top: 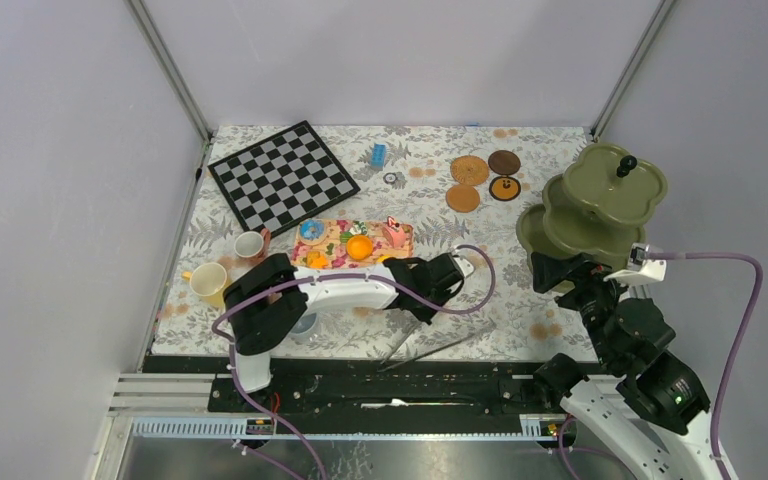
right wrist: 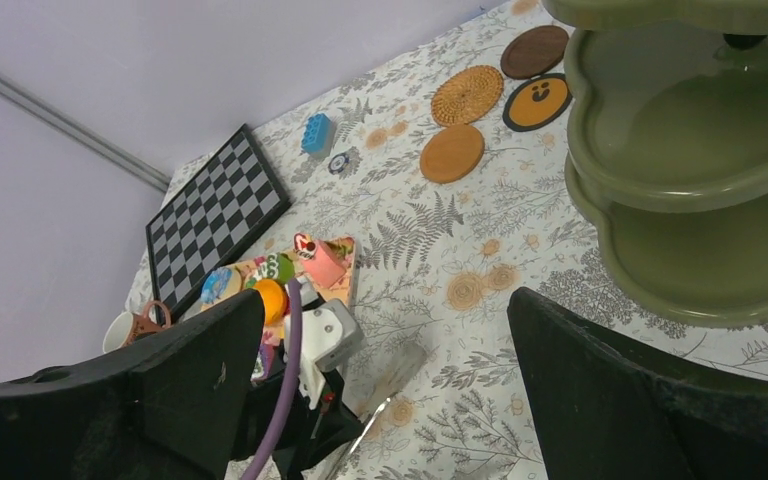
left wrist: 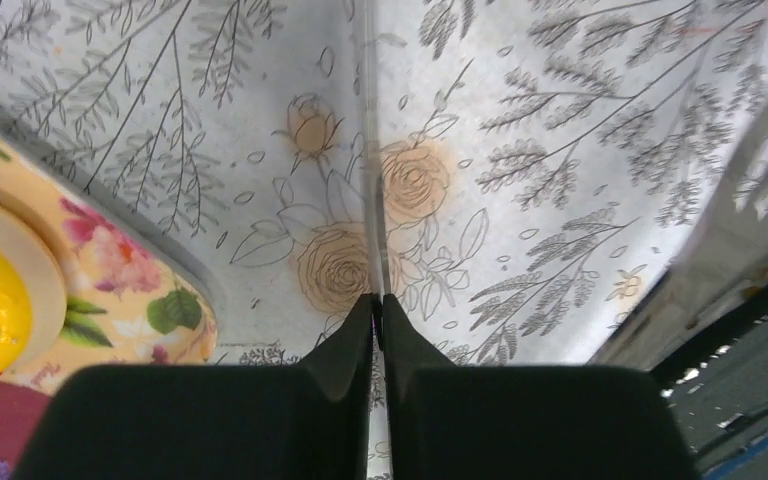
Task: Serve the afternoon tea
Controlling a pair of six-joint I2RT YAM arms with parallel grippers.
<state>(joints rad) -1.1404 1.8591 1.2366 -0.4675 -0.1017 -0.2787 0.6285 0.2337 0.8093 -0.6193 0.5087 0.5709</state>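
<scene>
Metal tongs (top: 445,345) lay on the bench (top: 420,205) near its front edge. In the overhead view their long axis ran from about eight o'clock to two o'clock, with the joined end toward eight and the two arms spreading toward two. The left gripper (left wrist: 376,300) had its fingers (left wrist: 340,350) clenched on a thin bright strip running straight ahead between them, which I judged to be one arm of those tongs seen edge-on. The toy pastries (top: 359,247), orange and yellow among them, sat together on the floral mat (top: 378,240), close by at roughly ten o'clock from those fingers. That made the left arm plainly the nearer one to both the tool and the food. A cream mug (top: 207,282) and a brown-and-white mug (top: 249,243) stood farther out toward nine o'clock; what they held could not be told. The round coasters (top: 468,169) were grouped well apart at about one o'clock. The green tiered stand (top: 590,215) rose at three o'clock, and the tiers that showed in the right wrist view were bare. The right gripper (right wrist: 385,300) hung just beside that stand with its fingers spread wide and nothing between them. Judging from this, the serving had hardly begun, and the coming move would turn on lifting the tongs and swinging their tips toward ten o'clock.
</scene>
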